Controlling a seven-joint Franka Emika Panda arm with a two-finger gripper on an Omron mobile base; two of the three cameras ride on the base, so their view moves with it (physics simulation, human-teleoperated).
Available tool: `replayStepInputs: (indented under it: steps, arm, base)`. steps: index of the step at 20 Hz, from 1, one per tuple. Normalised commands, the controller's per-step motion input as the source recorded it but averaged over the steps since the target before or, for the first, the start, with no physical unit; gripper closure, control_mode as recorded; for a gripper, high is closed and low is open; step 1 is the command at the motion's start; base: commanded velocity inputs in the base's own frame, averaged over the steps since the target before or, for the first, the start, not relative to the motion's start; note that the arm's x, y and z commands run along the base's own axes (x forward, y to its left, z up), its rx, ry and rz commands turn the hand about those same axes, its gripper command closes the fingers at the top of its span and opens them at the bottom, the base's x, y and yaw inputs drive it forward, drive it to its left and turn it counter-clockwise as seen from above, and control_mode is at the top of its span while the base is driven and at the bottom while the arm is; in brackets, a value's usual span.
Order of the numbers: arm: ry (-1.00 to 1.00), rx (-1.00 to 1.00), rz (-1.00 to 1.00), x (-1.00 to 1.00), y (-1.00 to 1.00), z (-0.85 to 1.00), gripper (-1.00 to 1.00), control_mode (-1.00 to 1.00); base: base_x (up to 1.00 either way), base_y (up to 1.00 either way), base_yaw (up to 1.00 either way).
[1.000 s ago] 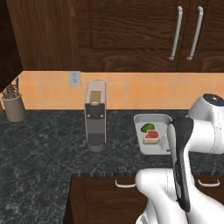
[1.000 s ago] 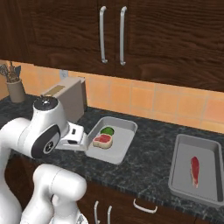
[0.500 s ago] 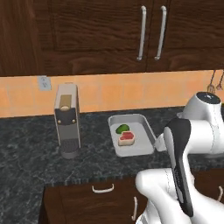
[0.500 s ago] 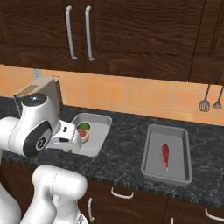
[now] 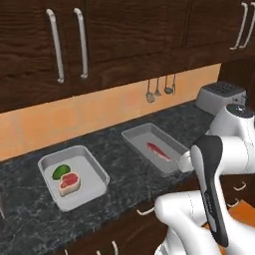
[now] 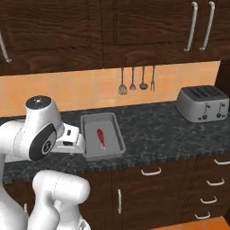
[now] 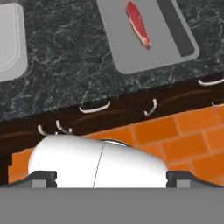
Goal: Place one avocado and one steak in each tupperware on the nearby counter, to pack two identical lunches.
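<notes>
A: Entry. 2 tupperware trays on the surface (image 5: 124,169). Left tray (image 5: 73,177) holds 1 avocado (image 5: 61,171) and 1 steak (image 5: 69,183), touching or nearly so. Right tray (image 5: 155,148) holds 1 steak (image 5: 158,151) alone. No second avocado visible.

B: Hand state?

A: Hand (image 7: 111,177) spread wide, nothing between the fingertips (image 7: 43,177). It hangs in front of the cabinets, off the surface edge, looking down at the drawer handles and orange floor.

B: Which way does the right tray lie from it?

A: In the hand view, the right tray (image 7: 144,33) sits at about 1 o'clock, well apart, with its steak (image 7: 138,22) running roughly 11 to 5. The left tray's corner (image 7: 11,41) shows at about 10 o'clock.

B: Judgement?

A: The right tray is the nearer of the 2 and the one short an avocado. The next fetch depends on finding that fruit, which I cannot place from here.
</notes>
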Motion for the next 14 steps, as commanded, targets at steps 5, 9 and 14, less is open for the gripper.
replayStepInputs:
  steps: [5, 9, 14]
  arm:
    - [0.0, 0.0, 0.0, 0.0, 0.0, 0.0, -1.0, 1.0]
    - [0.0, 0.0, 0.0, 0.0, 0.0, 0.0, -1.0, 1.0]
    - [0.0, 0.0, 0.0, 0.0, 0.0, 0.0, -1.0, 1.0]
  base:
    - [0.0, -0.99, -0.61]
    - [0.03, -1.0, -0.39]
    - [0.1, -1.0, -0.28]
